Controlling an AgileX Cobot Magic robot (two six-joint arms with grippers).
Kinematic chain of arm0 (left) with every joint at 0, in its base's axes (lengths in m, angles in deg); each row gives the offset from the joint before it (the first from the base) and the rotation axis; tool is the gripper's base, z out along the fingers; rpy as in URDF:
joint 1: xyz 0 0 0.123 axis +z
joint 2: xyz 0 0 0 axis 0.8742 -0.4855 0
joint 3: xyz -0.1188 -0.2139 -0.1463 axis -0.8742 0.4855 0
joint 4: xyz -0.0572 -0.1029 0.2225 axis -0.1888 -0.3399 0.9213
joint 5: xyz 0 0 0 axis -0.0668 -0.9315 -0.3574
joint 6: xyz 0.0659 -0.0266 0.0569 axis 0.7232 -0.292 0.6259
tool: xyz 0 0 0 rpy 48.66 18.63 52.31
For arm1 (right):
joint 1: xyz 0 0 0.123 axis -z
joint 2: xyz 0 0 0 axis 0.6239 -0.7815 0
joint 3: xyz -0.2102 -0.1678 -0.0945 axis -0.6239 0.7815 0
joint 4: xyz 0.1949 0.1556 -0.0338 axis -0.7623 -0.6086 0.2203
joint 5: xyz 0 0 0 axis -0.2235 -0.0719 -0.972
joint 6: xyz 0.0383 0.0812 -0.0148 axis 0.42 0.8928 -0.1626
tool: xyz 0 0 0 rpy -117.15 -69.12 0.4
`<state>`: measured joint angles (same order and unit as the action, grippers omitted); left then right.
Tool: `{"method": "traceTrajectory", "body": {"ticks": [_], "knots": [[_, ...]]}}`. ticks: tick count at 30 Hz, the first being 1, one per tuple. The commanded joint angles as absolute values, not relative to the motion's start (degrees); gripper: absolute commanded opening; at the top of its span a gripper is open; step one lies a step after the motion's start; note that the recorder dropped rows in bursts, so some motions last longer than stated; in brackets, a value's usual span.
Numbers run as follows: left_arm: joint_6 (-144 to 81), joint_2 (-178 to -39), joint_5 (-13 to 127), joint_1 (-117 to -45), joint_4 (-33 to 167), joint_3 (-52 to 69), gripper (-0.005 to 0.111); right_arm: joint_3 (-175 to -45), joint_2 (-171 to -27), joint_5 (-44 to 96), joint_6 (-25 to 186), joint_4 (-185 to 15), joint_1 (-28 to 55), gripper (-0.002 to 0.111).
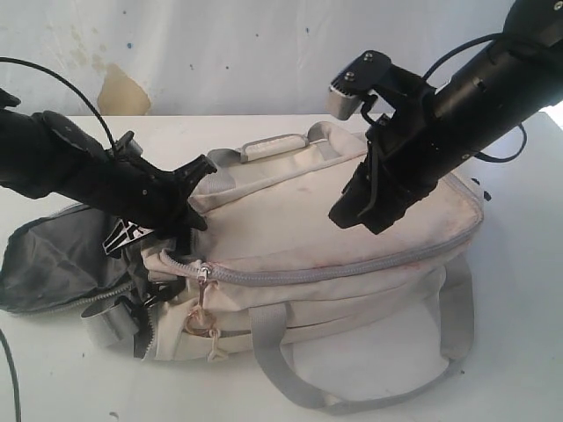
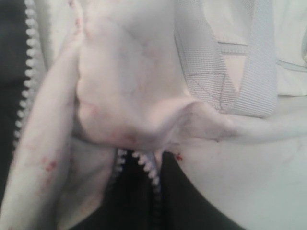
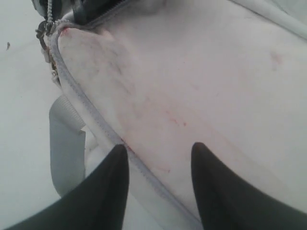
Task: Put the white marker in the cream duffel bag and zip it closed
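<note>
The cream duffel bag [image 1: 290,220] is lying across the middle of the desk [image 1: 519,352], its long axis running from the left edge to the right edge. I'm not seeing the white marker in any view, so whether it's inside the bag I can't say.

Everything is turning on the zip slider [image 1: 203,274]. It's sitting at the bag's left end, on the side facing the front edge of the desk, and the zip track [image 1: 352,264] is running away from it towards the right edge. The left gripper [image 1: 195,195] is working just above that slider, so the left arm looks to be the nearer one by far. Its wrist camera is showing only bunched cream fabric, grey webbing, parted zipper teeth [image 2: 148,167] and dark lining [image 2: 134,206], and I can't tell whether its fingers are clamping anything.

The right gripper [image 1: 361,221] is hovering over the top panel, well apart from the slider, its fingers [image 3: 110,191] partly open and holding nothing.

The bag itself is looking soft and slumped, showing faint pinkish stains, with grey webbing handles [image 1: 273,352] and a grey side pocket [image 1: 53,255] sagging towards the left edge. I'm judging the left end unzipped.
</note>
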<state>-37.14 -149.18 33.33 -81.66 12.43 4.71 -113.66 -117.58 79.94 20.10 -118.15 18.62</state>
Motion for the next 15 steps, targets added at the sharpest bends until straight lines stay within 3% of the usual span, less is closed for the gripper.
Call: {"method": "traceTrajectory", "body": {"ticks": [1, 15], "knots": [[-37.01, -149.35, 32.51, -81.66, 11.52, 4.41, 0.000, -113.40, -117.63, 79.67, 19.33, -118.24, 18.33, 0.039], [-35.07, -144.81, 30.01, -80.51, 6.87, 4.41, 0.000, -113.40, -117.63, 78.21, 19.44, -119.46, 14.05, 0.041]]}}
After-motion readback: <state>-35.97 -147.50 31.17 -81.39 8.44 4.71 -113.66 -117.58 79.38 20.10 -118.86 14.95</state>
